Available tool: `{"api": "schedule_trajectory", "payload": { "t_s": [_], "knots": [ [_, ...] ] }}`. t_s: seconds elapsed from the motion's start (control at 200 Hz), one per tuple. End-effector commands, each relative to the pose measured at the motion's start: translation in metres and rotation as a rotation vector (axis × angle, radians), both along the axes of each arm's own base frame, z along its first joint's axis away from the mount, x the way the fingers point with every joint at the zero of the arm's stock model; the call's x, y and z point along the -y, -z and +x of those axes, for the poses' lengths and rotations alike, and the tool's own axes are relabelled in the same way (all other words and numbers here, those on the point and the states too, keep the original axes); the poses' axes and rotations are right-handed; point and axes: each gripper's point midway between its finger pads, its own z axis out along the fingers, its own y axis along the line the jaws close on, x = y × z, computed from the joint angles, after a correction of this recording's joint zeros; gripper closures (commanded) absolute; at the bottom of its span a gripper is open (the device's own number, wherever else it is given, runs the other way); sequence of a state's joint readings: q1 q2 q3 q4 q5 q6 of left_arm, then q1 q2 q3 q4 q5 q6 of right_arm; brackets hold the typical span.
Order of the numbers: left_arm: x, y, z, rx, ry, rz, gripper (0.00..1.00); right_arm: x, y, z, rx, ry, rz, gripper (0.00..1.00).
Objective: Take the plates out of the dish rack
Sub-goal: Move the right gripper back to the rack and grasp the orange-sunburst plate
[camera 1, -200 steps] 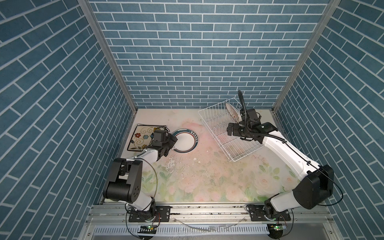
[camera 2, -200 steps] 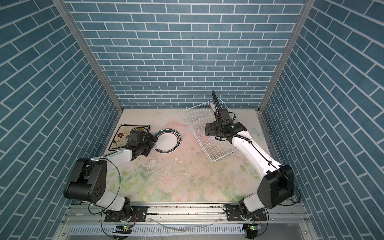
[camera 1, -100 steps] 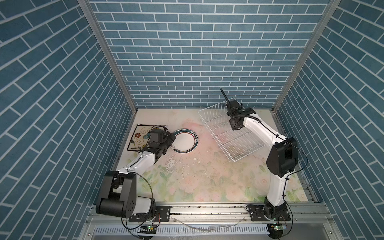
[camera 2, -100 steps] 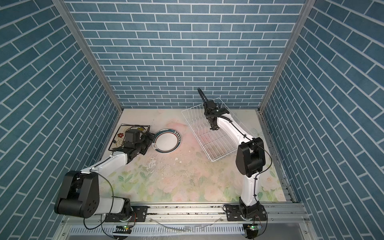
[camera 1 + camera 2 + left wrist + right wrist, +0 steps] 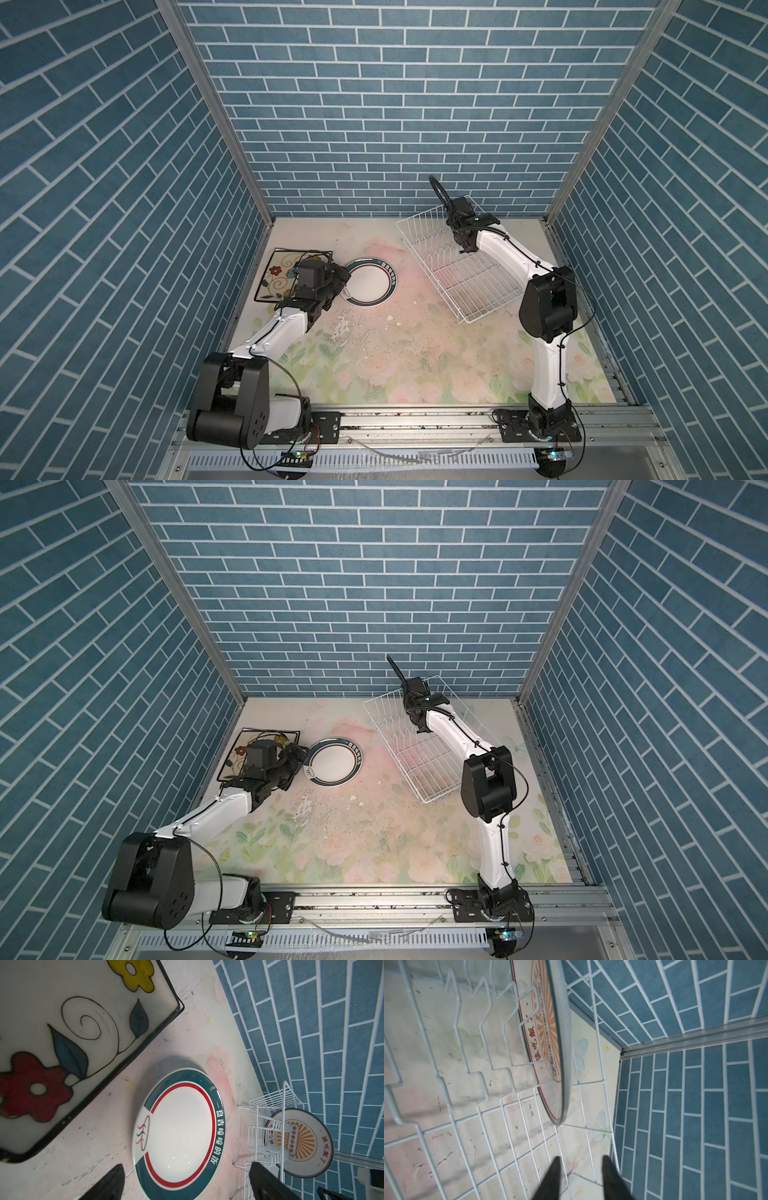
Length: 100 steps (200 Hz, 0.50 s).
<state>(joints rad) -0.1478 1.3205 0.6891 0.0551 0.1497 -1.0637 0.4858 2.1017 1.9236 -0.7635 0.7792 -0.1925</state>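
The right tool is hovering over the dish rack at the counter's two o'clock. Its jaws are standing narrow and gripping nothing, near the upright sunburst plate. The left tool is gaping wide at ten o'clock by the teal-rimmed plate, which is lying beside the flowered plate.

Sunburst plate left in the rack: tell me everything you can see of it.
The plate is round, glossy white, ceramic by its look, with a thin dark rim line, orange rays round a small centre panel and red characters on its border. It stands on edge, about upright, between white wire prongs at the end of the rack toward the back wall. Only the rack touches it; the right gripper hangs short of it.
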Motion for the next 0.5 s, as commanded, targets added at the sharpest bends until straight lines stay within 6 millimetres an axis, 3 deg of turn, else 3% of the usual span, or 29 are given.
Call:
{"api": "schedule_trajectory", "payload": {
  "t_s": [0.0,0.075,0.44,0.455,0.495],
  "knots": [
    [-0.004,-0.002,-0.005,0.001,-0.004,0.018,0.05,-0.002,-0.01,0.017,0.04,-0.031,-0.055,0.85],
    [-0.005,-0.004,-0.005,0.006,-0.003,0.019,0.05,-0.003,-0.01,0.022,0.056,-0.037,-0.067,0.78],
    [-0.005,-0.01,-0.006,0.019,-0.002,0.025,0.04,-0.01,-0.011,0.034,0.054,-0.061,-0.078,0.69],
    [-0.005,-0.011,-0.006,0.019,-0.002,0.026,0.04,-0.01,0.001,0.036,0.033,-0.062,-0.092,0.69],
    [-0.005,-0.011,-0.005,0.02,0.001,0.027,0.05,-0.011,0.004,0.038,0.028,-0.064,-0.101,0.69]
  ]
}}
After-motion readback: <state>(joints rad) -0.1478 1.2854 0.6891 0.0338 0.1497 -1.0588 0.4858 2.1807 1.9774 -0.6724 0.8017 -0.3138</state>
